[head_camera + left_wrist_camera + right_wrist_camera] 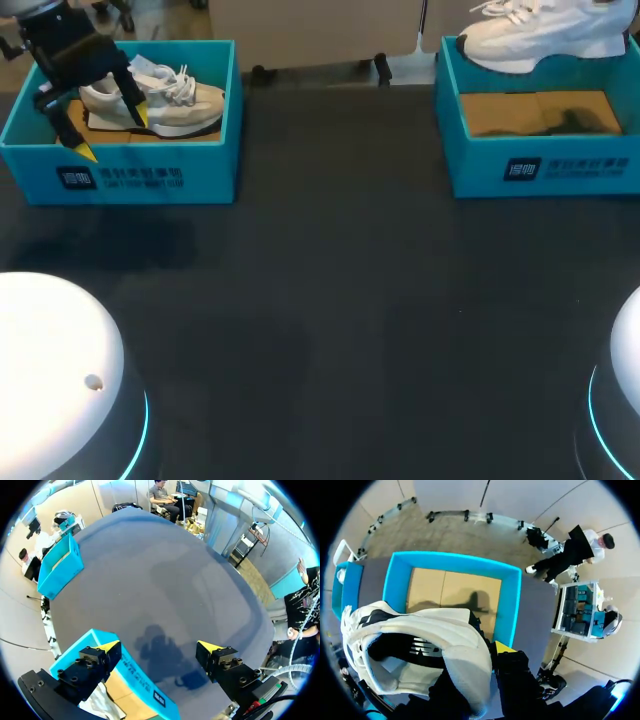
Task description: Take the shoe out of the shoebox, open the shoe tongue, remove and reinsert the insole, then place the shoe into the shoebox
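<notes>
Head view. Found left gripper low over the left shoebox, at the end holding the heel of the beige shoe, which lies inside on its sole. Fingers spread, gripping nothing. Found the white shoe raised over the back wall of the right shoebox, brown floor bare beneath. Both boxes standing on the dark table, well apart.

Left wrist view. Confirmed left gripper released: one finger over the inside of the left shoebox above the beige shoe, the other outside its wall. Right shoebox far ahead.

Right wrist view. Found right gripper clenched on the heel of the white shoe, one yellow fingertip showing, above the right shoebox.
</notes>
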Controlling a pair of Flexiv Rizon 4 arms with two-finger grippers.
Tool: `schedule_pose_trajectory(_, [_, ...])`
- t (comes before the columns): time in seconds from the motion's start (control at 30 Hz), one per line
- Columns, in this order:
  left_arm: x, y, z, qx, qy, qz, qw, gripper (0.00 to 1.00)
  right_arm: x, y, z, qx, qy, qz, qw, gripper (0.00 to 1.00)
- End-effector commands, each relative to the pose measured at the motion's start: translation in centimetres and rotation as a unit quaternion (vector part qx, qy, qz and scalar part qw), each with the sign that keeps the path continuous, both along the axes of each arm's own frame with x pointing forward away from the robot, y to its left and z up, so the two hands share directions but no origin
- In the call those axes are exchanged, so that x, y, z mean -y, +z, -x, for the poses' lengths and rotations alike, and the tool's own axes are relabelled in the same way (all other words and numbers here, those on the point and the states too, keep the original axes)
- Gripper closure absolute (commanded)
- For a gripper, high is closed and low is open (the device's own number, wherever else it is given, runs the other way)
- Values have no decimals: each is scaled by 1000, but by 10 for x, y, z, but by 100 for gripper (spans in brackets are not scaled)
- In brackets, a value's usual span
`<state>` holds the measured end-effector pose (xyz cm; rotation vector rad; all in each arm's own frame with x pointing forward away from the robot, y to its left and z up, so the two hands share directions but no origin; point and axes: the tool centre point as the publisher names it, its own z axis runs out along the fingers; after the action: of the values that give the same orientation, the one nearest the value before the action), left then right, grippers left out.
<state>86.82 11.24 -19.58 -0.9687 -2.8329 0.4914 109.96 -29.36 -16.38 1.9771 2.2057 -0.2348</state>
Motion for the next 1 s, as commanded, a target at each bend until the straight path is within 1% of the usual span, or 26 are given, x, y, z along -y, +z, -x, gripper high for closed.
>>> schedule_pose_trajectory(0.03, [0, 0, 1, 1, 0, -1, 1000, 0, 4, -8, 12, 6, -25, -5, 1000, 100])
schedule_pose_trajectory(0.4, [0, 0, 1, 1, 0, -1, 1000, 0, 4, -8, 12, 6, -25, -5, 1000, 100])
schedule_pose_trajectory(0.43, [0, 0, 1, 1, 0, -1, 1000, 0, 6, -10, 10, 4, -27, -2, 1000, 100])
schedule_pose_trajectory(0.5, [0, 0, 1, 1, 0, -1, 1000, 0, 14, -16, 10, 14, -41, -19, 999, 100])
schedule_pose_trajectory(0.57, [0, 0, 1, 1, 0, -1, 1000, 0, 18, -20, 11, 11, -44, -14, 999, 100])
schedule_pose_trajectory(0.6, [0, 0, 1, 1, 0, -1, 1000, 0, 23, -25, 13, 11, -57, -16, 998, 100])
schedule_pose_trajectory(0.8, [0, 0, 1, 1, 0, -1, 1000, 0, 39, -38, 20, 24, -79, -19, 996, 100])
schedule_pose_trajectory(0.93, [0, 0, 1, 1, 0, -1, 1000, 0, 38, -40, 27, 32, -91, -3, 995, 100])
schedule_pose_trajectory(1.0, [0, 0, 1, 1, 0, -1, 1000, 0, 36, -41, 34, 38, -99, -13, 994, 100])
